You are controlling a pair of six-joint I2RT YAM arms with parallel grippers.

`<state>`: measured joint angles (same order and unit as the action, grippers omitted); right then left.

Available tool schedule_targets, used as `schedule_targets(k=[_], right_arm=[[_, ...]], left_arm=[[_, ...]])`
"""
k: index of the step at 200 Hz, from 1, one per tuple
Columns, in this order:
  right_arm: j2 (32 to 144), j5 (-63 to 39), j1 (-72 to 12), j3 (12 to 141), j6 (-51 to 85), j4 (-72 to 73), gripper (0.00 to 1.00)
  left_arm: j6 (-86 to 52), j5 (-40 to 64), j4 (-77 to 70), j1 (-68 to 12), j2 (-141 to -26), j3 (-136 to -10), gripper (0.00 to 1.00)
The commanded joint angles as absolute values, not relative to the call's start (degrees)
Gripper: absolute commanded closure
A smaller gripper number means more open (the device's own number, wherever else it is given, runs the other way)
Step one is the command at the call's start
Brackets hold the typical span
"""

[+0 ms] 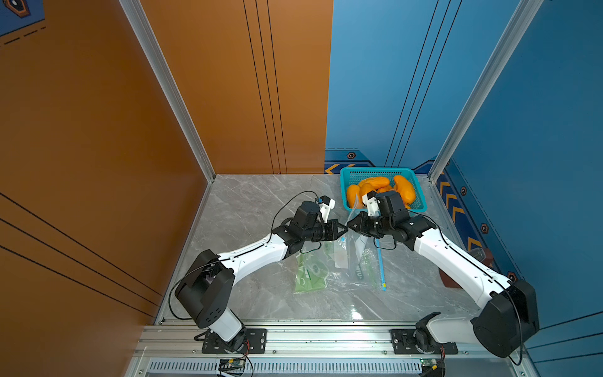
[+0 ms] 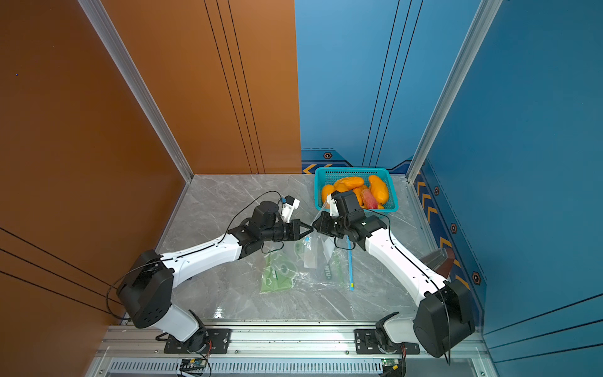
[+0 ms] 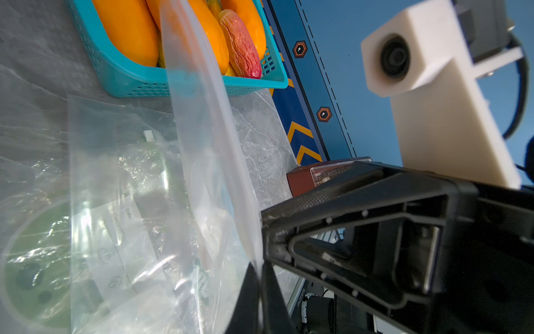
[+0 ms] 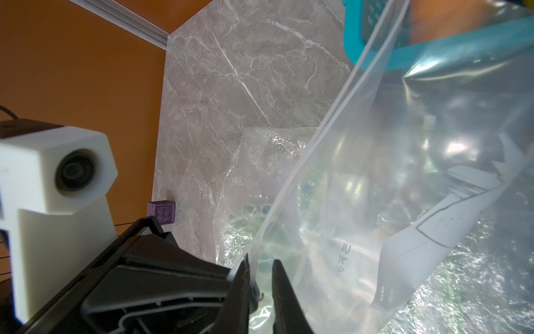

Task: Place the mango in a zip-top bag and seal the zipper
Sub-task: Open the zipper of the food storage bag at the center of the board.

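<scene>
The left claw [image 1: 345, 228] and right claw [image 1: 349, 225] meet tip to tip above the desk [image 1: 248, 209] in both top views, with a clear zip-top bag [image 1: 349, 251] hanging below them. The mangoes [image 1: 404, 191] lie in a teal basket [image 1: 378, 170] just beyond the right claw, toward the back wall, so the right arm is nearer. Their long axes lie at differing slants. A green bag [image 2: 277, 277] lies beside the clear one, which shows letters like "NIU".

In the left wrist view, the left claw [image 3: 260, 271] is closed, pinching the bag's [image 3: 208, 144] edge. A label [image 3: 127, 225] reads "Date:" and "Content:".

In the right wrist view, the right claw [image 4: 261, 260] is narrowly parted, with the bag's [image 4: 404, 173] rim against one finger. It seems to pinch nothing, though the film blurs this.
</scene>
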<state>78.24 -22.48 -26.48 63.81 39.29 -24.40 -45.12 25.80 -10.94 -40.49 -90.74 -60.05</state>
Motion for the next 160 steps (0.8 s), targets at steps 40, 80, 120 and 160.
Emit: schedule_targets(k=[40, 80, 120, 160], right_arm=[[80.07, -22.76, -27.69, 66.36, 40.36, -23.70, 0.83], [80.94, -22.50, -27.77, 65.92, 40.93, -23.99, 0.84], [81.32, -22.40, -28.09, 65.79, 41.33, -23.65, 0.84], [81.65, -23.86, -28.21, 65.42, 42.59, -21.74, 0.83]], left_arm=[[-44.52, 27.95, -12.16, -40.54, -90.46, -59.77, 1.00], [-43.70, 28.21, -12.12, -40.95, -90.38, -60.20, 1.00], [-42.84, 28.91, -12.11, -41.39, -90.97, -60.69, 1.00], [-42.10, 29.69, -12.13, -42.07, -91.95, -61.64, 1.00]])
